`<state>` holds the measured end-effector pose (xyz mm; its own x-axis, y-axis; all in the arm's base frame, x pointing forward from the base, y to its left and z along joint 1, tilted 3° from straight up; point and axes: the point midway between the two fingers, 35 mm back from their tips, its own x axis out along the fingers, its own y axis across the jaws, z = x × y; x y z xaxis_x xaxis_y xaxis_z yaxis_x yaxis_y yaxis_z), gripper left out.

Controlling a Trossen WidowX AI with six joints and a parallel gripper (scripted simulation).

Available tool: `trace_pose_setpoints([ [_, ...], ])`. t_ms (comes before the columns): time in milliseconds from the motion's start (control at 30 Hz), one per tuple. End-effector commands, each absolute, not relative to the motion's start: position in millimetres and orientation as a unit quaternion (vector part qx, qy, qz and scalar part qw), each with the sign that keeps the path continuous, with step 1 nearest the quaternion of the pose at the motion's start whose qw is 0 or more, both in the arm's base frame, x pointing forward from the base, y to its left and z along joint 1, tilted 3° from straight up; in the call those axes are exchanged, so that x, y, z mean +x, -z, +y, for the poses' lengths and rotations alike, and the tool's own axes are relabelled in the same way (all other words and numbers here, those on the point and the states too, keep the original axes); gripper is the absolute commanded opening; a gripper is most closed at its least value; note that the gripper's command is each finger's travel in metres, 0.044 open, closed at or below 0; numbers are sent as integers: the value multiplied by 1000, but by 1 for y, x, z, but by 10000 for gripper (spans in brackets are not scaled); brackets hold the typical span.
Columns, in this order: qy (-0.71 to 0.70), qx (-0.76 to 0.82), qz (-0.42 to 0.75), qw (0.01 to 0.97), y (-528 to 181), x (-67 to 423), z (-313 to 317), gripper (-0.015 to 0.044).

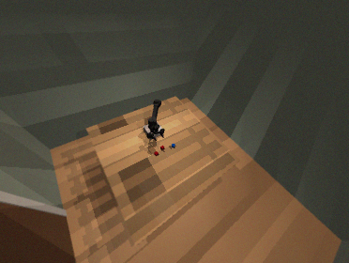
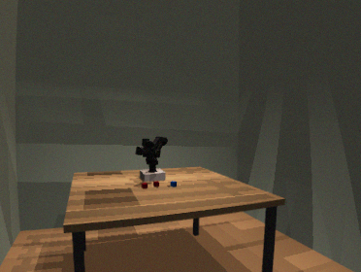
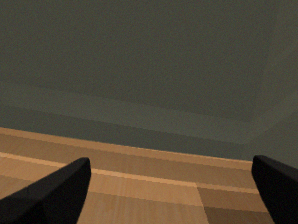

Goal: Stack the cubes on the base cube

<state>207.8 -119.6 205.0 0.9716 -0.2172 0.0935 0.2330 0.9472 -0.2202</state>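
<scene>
Three small cubes lie in a short row on the wooden table (image 1: pixel 235 211) (image 2: pixel 218 194), just in front of the arm's base. One red cube (image 1: pixel 156 153) (image 2: pixel 144 185) is at one end, a second red cube (image 1: pixel 162 147) (image 2: pixel 156 184) is in the middle, and a blue cube (image 1: pixel 173 146) (image 2: pixel 173 184) is at the other end. All rest on the table, apart from each other. My gripper (image 3: pixel 171 165) (image 2: pixel 145 150) is open and empty, held above the table near the arm's white base (image 2: pixel 152 174). The wrist view shows only table and wall between the fingers, and no cube.
The table (image 3: pixel 150 200) stands in a grey-walled room with a wooden floor (image 2: pixel 301 257). The arm's base sits near the table's back edge.
</scene>
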Motion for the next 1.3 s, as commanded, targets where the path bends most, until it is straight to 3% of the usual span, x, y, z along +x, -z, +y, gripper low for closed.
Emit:
trace_pose_setpoints([
  [0, 115, -111, -32, 987, -205, 208, -120, 374],
  [133, 128, -27, 4, 991, -203, 217, -134, 269],
  [167, 133, -2, 16, 991, -202, 220, -138, 265],
  [633, 225, 299, 191, 908, -172, 250, -177, 265],
  [1267, 421, 489, 418, 639, -125, 252, -184, 265],
])
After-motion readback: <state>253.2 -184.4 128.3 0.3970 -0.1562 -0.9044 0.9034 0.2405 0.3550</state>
